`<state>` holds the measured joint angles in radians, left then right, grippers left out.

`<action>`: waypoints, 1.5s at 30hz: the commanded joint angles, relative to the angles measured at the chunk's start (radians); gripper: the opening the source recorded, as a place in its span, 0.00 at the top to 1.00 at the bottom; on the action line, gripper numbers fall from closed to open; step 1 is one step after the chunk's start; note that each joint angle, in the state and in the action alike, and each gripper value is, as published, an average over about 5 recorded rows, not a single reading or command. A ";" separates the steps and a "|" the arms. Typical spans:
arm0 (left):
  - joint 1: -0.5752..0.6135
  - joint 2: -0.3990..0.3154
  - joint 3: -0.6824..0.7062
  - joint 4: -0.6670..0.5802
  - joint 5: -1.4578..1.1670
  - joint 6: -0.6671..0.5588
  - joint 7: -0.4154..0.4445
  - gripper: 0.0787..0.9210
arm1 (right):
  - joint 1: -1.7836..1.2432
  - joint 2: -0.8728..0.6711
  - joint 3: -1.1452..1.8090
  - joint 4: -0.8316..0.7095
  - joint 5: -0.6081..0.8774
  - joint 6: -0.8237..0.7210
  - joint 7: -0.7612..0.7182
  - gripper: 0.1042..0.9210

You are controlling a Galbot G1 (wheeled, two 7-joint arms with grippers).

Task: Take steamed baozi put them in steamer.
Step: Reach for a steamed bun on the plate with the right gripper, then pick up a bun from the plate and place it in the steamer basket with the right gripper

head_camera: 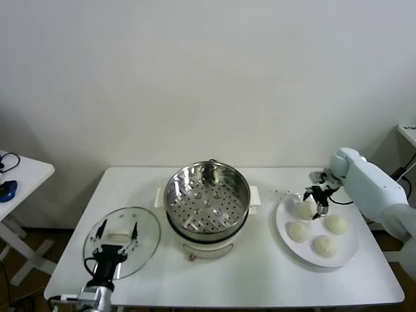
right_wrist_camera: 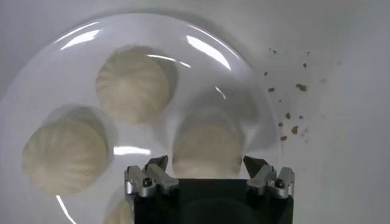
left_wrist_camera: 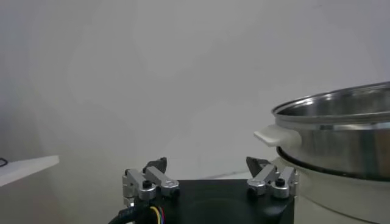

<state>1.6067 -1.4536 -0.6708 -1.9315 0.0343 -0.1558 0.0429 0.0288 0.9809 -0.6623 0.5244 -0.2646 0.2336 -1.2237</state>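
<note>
Four cream-white baozi lie on a white plate (head_camera: 348,250) at the right of the table: one at the back left (head_camera: 302,210), one at the back right (head_camera: 336,223), one at the front left (head_camera: 298,231), one at the front (head_camera: 324,245). My right gripper (head_camera: 315,198) is open and hangs just above the back-left baozi (right_wrist_camera: 207,149), its fingers either side of it, not closed. The steel steamer (head_camera: 207,198) stands empty at the table's middle on its white base. My left gripper (head_camera: 116,239) is open and idle over the glass lid, beside the steamer (left_wrist_camera: 341,140).
A round glass lid (head_camera: 144,235) lies on the table left of the steamer. Small brown crumbs (right_wrist_camera: 292,119) dot the table next to the plate. A white side table (head_camera: 26,175) with a blue object stands at the far left.
</note>
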 commanded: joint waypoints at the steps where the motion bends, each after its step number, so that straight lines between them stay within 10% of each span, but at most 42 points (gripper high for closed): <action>1: 0.000 -0.002 -0.001 0.000 0.001 0.001 0.000 0.12 | -0.002 0.007 0.016 -0.006 -0.021 0.002 0.004 0.18; 18: -0.004 -0.001 0.000 -0.002 0.007 0.007 -0.001 0.12 | 0.006 -0.009 0.043 0.025 -0.007 0.009 0.009 0.26; 31: 0.004 -0.002 0.000 -0.009 0.017 0.010 -0.001 0.12 | 0.358 -0.117 -0.327 0.432 0.288 0.039 -0.006 0.26; 45: 0.014 -0.014 0.005 -0.030 0.040 0.020 -0.002 0.12 | 0.668 0.086 -0.433 0.659 0.240 0.265 -0.011 0.27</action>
<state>1.6207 -1.4682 -0.6667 -1.9615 0.0722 -0.1361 0.0407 0.5458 1.0034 -1.0196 1.0654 -0.0454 0.4218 -1.2315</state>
